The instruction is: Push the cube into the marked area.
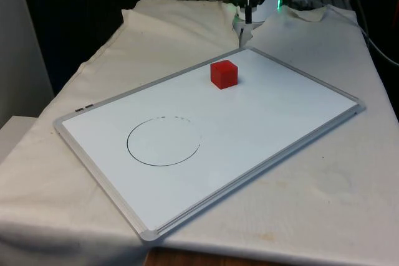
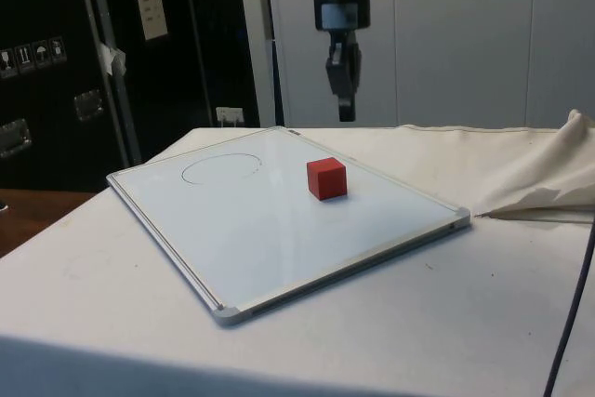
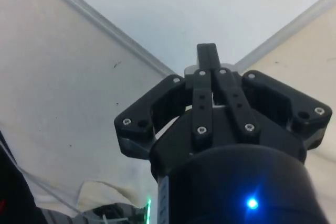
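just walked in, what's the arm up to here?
Nothing is being handled yet. The gripper, fingers together, hangs in the air over the far corner of the whiteboard, clear of the red cube. The cube sits on the board, well outside the drawn circle, so the push into it hasn't begun.

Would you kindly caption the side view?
Shut gripper hangs above the whiteboard; red cube outside circle.

table (image 1: 349, 172): white cloth | on it: whiteboard (image 1: 262, 116), seemingly flat
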{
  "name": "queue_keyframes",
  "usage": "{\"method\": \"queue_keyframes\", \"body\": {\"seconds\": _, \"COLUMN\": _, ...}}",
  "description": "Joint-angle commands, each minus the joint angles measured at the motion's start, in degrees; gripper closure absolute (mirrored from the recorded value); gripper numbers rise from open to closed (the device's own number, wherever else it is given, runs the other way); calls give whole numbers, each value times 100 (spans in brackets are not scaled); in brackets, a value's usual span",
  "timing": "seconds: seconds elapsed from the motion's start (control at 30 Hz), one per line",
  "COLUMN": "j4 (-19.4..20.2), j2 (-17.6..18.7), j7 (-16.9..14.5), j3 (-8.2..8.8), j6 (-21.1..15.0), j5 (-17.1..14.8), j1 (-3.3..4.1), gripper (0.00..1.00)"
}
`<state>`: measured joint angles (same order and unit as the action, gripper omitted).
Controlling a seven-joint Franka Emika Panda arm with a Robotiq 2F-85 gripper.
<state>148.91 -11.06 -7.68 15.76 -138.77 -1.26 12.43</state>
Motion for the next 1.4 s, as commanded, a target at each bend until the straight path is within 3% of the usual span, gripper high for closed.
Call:
{"method": "queue_keyframes", "body": {"seconds": 0.0, "j4": 103, "j2": 11, "j7": -120, "j3": 46, "j6": -143, "j5": -86, "j1": 11, "gripper": 100}}
{"method": "queue_keyframes", "body": {"seconds": 0.1, "j4": 189, "j2": 97, "j7": -258, "j3": 115, "j6": -292, "j5": -149, "j1": 11, "gripper": 100}}
{"method": "queue_keyframes", "body": {"seconds": 0.13, "j4": 172, "j2": 63, "j7": -178, "j3": 92, "j6": -206, "j5": -69, "j1": -6, "gripper": 100}}
{"method": "queue_keyframes", "body": {"seconds": 0.17, "j4": 206, "j2": 172, "j7": -338, "j3": 155, "j6": -384, "j5": -183, "j1": 11, "gripper": 100}}
{"method": "queue_keyframes", "body": {"seconds": 0.43, "j4": 172, "j2": 676, "j7": -705, "j3": 275, "j6": -791, "j5": -424, "j1": -17, "gripper": 100}}
{"method": "queue_keyframes", "body": {"seconds": 0.7, "j4": 109, "j2": 1215, "j7": -1261, "j3": 367, "j6": -1152, "j5": -922, "j1": -34, "gripper": 100}}
{"method": "queue_keyframes", "body": {"seconds": 0.77, "j4": 97, "j2": 1238, "j7": -1180, "j3": 378, "j6": -1123, "j5": -814, "j1": -34, "gripper": 100}}
{"method": "queue_keyframes", "body": {"seconds": 0.8, "j4": 103, "j2": 1324, "j7": -1364, "j3": 372, "j6": -1220, "j5": -1020, "j1": -46, "gripper": 100}}
{"method": "queue_keyframes", "body": {"seconds": 1.0, "j4": -17, "j2": 1765, "j7": -1684, "j3": 338, "j6": -1392, "j5": -1404, "j1": -52, "gripper": 100}}
{"method": "queue_keyframes", "body": {"seconds": 1.03, "j4": -63, "j2": 1828, "j7": -1725, "j3": 321, "j6": -1398, "j5": -1467, "j1": -57, "gripper": 100}}
{"method": "queue_keyframes", "body": {"seconds": 1.07, "j4": -34, "j2": 1822, "j7": -1604, "j3": 384, "j6": -1387, "j5": -1278, "j1": -40, "gripper": 100}}
{"method": "queue_keyframes", "body": {"seconds": 1.1, "j4": -109, "j2": 1885, "j7": -1759, "j3": 309, "j6": -1398, "j5": -1524, "j1": -57, "gripper": 100}}
{"method": "queue_keyframes", "body": {"seconds": 1.3, "j4": -418, "j2": 2131, "j7": -1954, "j3": 241, "j6": -1352, "j5": -1891, "j1": -69, "gripper": 100}}
{"method": "queue_keyframes", "body": {"seconds": 1.33, "j4": -407, "j2": 2183, "j7": -1868, "j3": 292, "j6": -1387, "j5": -1759, "j1": -40, "gripper": 100}}
{"method": "queue_keyframes", "body": {"seconds": 1.37, "j4": -453, "j2": 2149, "j7": -1982, "j3": 229, "j6": -1341, "j5": -1942, "j1": -74, "gripper": 100}}
